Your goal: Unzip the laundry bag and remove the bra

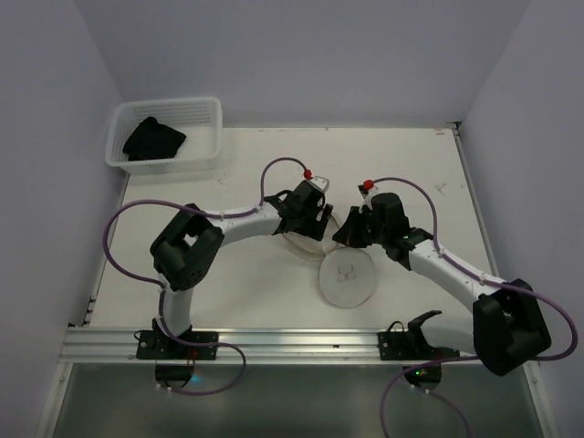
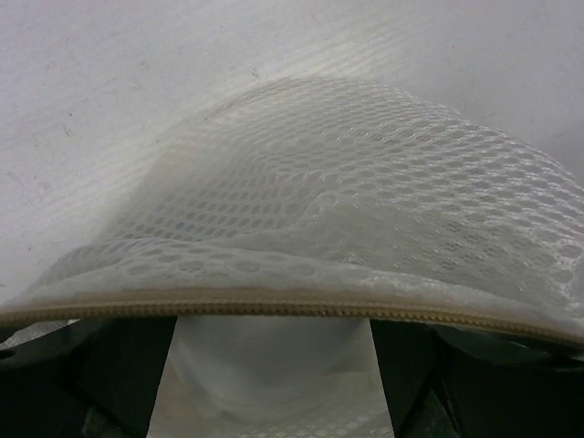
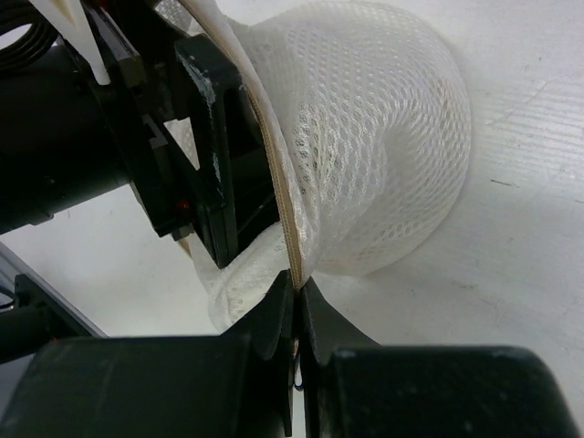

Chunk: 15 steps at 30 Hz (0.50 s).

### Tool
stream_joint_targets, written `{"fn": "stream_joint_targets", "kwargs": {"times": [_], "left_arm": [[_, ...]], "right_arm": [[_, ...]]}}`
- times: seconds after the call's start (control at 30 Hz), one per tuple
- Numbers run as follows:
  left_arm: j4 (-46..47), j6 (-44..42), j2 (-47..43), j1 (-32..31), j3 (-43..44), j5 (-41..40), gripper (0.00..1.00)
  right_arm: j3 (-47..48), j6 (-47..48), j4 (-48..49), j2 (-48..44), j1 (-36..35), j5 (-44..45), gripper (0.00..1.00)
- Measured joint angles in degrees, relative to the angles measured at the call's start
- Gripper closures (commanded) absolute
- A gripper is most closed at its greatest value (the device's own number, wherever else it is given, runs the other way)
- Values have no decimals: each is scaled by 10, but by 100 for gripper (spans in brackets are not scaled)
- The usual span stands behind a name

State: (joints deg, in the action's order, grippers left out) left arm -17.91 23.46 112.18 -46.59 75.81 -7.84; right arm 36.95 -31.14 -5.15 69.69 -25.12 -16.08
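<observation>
The laundry bag (image 1: 347, 274), white mesh with a beige zipper rim, lies mid-table with its bra-pictogram face up. Its domed half (image 2: 365, 201) is lifted at the left. My left gripper (image 1: 310, 224) sits at that rim (image 2: 274, 307), its fingers (image 2: 119, 374) nearly fully open with white fabric filling the gap (image 2: 272, 365). My right gripper (image 3: 297, 283) is shut on the zipper rim (image 3: 274, 164) at the bag's (image 3: 383, 137) edge; it also shows in the top view (image 1: 349, 233). The bag's white mesh bulges beside the zipper rim; I cannot make out the bra.
A white plastic mesh basket (image 1: 205, 114) holding a black cloth (image 1: 153, 139) stands at the far left corner. Walls close in the table on the left, back and right. A metal rail (image 1: 274, 342) runs along the near edge.
</observation>
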Motion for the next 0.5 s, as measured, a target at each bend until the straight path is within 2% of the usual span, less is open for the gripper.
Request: {"fn": "stream_joint_targets", "kwargs": {"times": [0.03, 0.1, 0.13, 0.17, 0.27, 0.5], "left_arm": [[8, 1, 0, 0, -3, -3, 21], [28, 5, 3, 0, -11, -8, 42], [36, 8, 6, 0, -14, -10, 53], [43, 12, 8, 0, -16, -12, 74], [66, 21, 9, 0, -24, -11, 100], [73, 20, -37, -1, -63, -2, 100]], "right_arm": [[0, -2, 5, 4, 0, 0, 100], [0, -4, 10, 14, 0, -1, 100], [0, -6, 13, 19, 0, -1, 100], [0, -8, 16, 24, 0, -1, 100], [-2, -10, 21, 32, 0, -1, 100], [-1, -6, 16, 35, 0, 10, 100]]}}
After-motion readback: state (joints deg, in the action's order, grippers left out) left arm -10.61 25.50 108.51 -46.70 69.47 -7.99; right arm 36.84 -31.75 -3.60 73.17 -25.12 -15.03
